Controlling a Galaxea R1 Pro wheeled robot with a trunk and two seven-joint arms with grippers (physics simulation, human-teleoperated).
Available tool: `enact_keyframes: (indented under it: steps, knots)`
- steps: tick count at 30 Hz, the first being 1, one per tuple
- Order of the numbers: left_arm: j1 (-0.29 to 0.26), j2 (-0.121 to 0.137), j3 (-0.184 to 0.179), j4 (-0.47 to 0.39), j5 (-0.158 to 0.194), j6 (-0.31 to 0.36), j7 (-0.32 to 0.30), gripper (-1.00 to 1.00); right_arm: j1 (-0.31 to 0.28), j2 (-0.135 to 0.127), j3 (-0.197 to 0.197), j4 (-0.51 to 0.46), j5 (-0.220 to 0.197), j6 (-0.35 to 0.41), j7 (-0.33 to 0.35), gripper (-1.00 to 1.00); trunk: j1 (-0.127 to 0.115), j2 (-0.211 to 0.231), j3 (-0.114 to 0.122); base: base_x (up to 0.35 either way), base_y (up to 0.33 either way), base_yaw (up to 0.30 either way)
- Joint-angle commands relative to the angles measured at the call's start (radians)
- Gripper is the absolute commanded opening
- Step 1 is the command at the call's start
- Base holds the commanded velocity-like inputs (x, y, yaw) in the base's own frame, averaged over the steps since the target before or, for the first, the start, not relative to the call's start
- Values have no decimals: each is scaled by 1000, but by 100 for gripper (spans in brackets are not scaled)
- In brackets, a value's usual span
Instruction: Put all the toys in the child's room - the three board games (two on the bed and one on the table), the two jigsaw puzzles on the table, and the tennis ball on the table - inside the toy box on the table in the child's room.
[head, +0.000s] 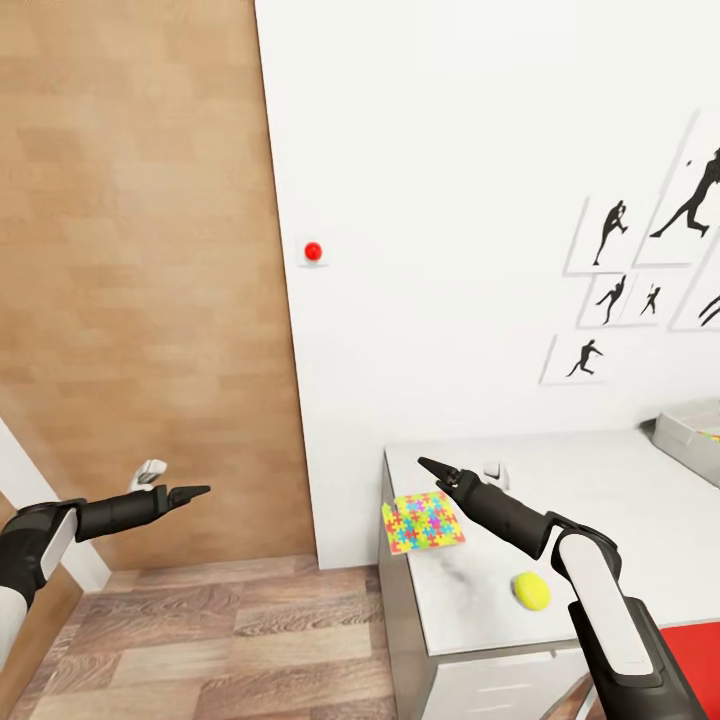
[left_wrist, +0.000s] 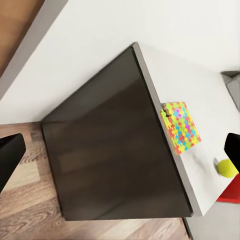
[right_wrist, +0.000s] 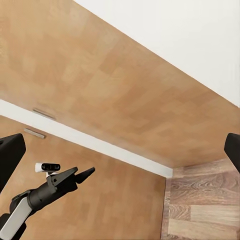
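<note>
A white wall (head: 450, 200) with black baseball-player silhouette posters (head: 640, 270) and a small red knob (head: 313, 251) stands behind the table (head: 620, 500); a wood-panelled wall (head: 140, 250) fills the left, above a plank floor (head: 220, 640). A red surface (head: 695, 655) shows at the lower right corner. The table's pale top carries a jigsaw puzzle (head: 423, 522) about midway along its left side, slightly overhanging the edge, a tennis ball (head: 531, 591) nearer the robot, and the toy box (head: 690, 435) at the far right, cut off by the frame. The right gripper (head: 436, 470) hovers in the air nearer the robot than the puzzle, with the ball near its forearm; its fingers are wide open and hold nothing. The left gripper (head: 197, 491) hangs over the floor, well apart from the table, also empty; its fingers are wide open.
</note>
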Motion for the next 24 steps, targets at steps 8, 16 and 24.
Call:
enact_keyframes:
  steps: [8,16,24]
  knots:
    - [-1,-1,-2,0,2,10,-1,100,-1,0,2,0,6,6,7,100,1,-2,0,0,0,-11]
    - [-1,-1,0,0,2,7,-2,100,-1,0,3,0,6,6,7,100,1,-2,2,0,0,-19]
    - [-1,-1,0,0,3,5,-2,100,-1,0,2,0,5,6,7,100,1,-2,10,0,0,-164]
